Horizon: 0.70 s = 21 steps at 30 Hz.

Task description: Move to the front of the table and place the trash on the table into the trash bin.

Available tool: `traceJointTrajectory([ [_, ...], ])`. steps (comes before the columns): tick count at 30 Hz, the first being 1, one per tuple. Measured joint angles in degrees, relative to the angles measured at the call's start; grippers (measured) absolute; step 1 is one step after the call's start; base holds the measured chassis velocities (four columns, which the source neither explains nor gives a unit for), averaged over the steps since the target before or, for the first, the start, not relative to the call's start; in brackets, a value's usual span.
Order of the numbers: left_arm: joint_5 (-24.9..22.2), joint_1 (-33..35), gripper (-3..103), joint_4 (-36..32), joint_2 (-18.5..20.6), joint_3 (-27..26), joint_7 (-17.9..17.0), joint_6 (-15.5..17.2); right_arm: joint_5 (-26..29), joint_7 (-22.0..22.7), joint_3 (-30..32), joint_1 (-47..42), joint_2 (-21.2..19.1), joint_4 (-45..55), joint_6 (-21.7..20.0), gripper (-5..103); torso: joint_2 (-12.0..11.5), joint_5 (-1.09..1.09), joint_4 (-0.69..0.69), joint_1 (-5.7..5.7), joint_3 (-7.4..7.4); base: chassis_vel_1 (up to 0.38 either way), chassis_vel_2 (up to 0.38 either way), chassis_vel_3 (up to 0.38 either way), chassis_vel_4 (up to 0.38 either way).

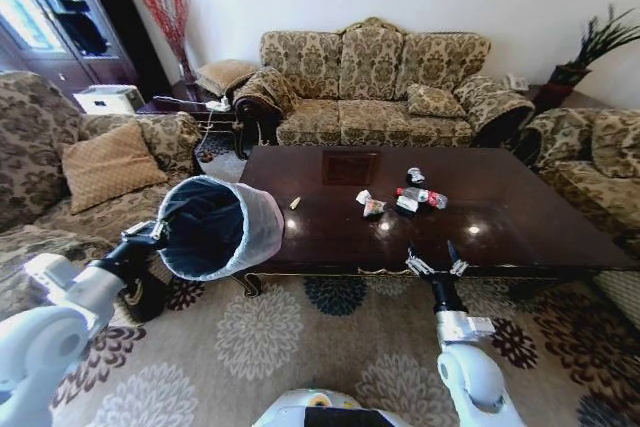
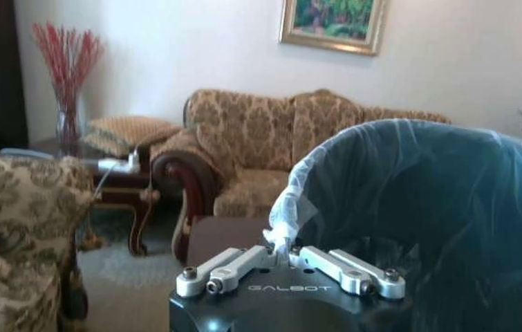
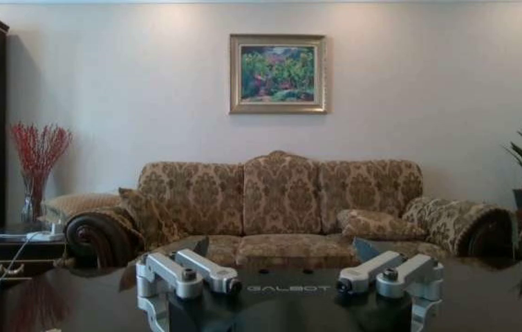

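**Me:** Right claw (image 1: 438,266) spread wide, nothing in it, hovering at the near edge of the table (image 1: 520,217). In its wrist view both finger pairs (image 3: 187,273) stand well apart over the dark glossy top.

**Partner:** Where's the trash from there?

**Me:** Straight ahead and slightly left of the claw, near mid-table: a bottle (image 1: 421,196) with a red label, a small can (image 1: 415,175) just behind it, crumpled wrappers (image 1: 370,204) beside it. One tiny yellowish scrap (image 1: 295,203) lies apart, further left.

**Partner:** Bottle's axis?

**Me:** Lying down, long axis roughly crosswise to my reach. My judgement: fingers should straddle it across that axis.

**Partner:** Left claw?

**Me:** Left claw (image 2: 288,266) pinched on the bag-lined rim of the bin (image 1: 222,227), held tilted off the table's left corner, mouth toward me. Right is clearly nearer the cluster.
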Motion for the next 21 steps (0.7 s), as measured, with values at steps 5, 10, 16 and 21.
traceJointTrajectory([
  [5, -0.73, 0.39, 0, 0.67, 2.28, 0.03, -1.53, 1.69, 0.13, -0.98, -0.72, 0.99, 0.05, -0.55, 0.26, 100, 0.01, -0.05, 0.03, -0.02, -0.01, -0.019, 0.071, 0.037, -0.042],
  [10, -0.80, 1.48, 0, 0.09, 2.93, -0.62, -1.66, 1.91, -4.43, 0.92, -4.49, 3.90, 2.14, -1.93, 1.92, 100, 0.01, -0.02, 0.01, 0.00, 0.00, -0.092, 0.099, 0.106, -0.087],
  [16, -0.74, 1.62, 0, -0.38, 2.83, -1.31, -1.69, 2.51, -6.34, 0.67, -5.45, 4.56, 3.35, -2.04, 1.64, 100, -0.01, -0.02, -0.01, 0.06, 0.02, -0.090, 0.075, 0.082, -0.078],
  [21, -0.62, 1.54, 0, -0.19, 2.51, -1.69, -1.69, 2.96, -6.05, -0.18, -5.55, 5.11, 2.93, -2.41, 1.17, 100, 0.00, -0.03, 0.02, -0.01, -0.01, -0.006, 0.003, 0.009, -0.012],
])
